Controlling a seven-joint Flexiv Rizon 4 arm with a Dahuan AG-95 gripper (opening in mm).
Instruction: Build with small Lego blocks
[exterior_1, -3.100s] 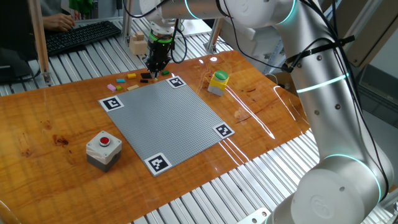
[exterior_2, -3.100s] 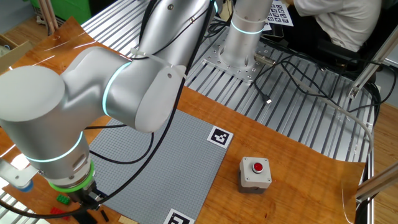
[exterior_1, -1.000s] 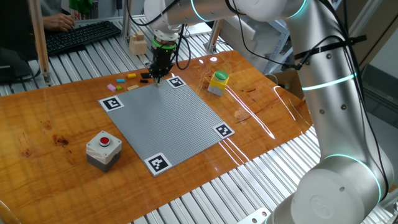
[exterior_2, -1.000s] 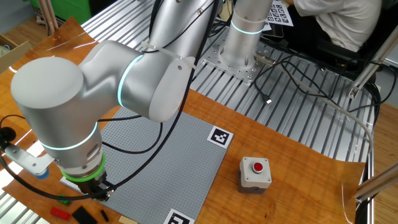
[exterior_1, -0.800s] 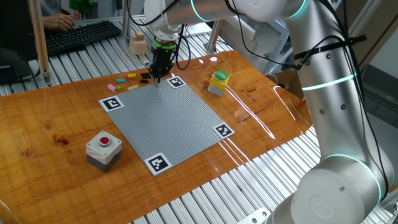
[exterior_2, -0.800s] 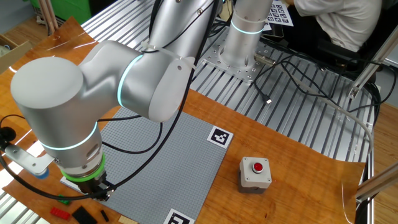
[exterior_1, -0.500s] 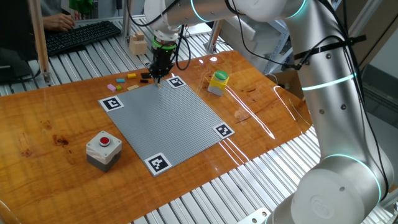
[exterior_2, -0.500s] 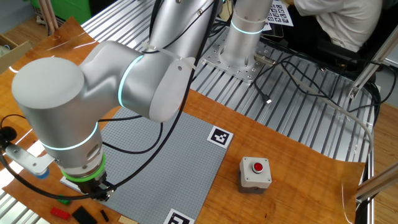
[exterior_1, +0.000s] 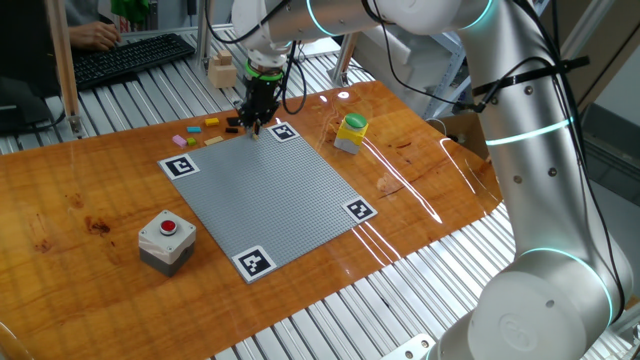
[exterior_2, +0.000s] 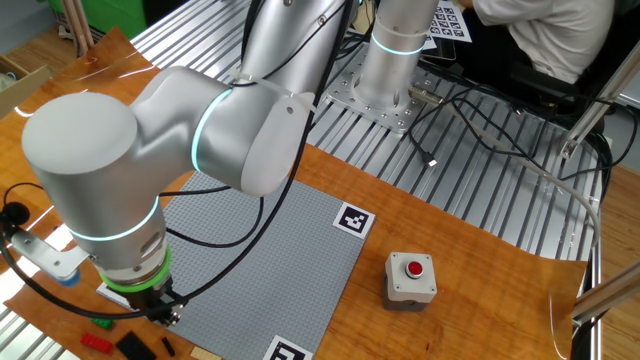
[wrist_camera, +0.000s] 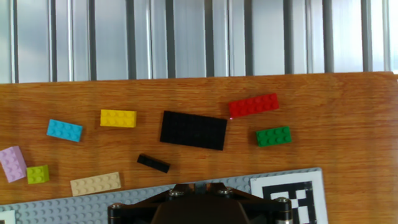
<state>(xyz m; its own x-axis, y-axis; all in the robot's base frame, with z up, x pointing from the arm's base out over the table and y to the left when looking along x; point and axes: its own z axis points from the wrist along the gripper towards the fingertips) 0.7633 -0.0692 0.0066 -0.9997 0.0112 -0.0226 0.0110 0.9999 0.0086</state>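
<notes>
While most small Lego blocks (wrist_camera: 193, 130) lie loose on the wood just beyond the grey baseplate's (exterior_1: 270, 190) far edge, building looks barely begun; whether a brick sits under the gripper (exterior_1: 255, 125) cannot be made out. Arm reaches across, gripper pointing straight down at the far baseplate edge, beside a corner marker (exterior_1: 283, 131). Finger spacing: narrow, nearly closed.

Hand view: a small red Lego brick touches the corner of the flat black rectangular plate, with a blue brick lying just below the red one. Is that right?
Not quite. In the hand view, the brick just below the small red Lego brick is green, not blue. The red one does touch the corner of the flat black rectangular plate. The blue brick lies far off at the left, beside the yellow brick.
</notes>
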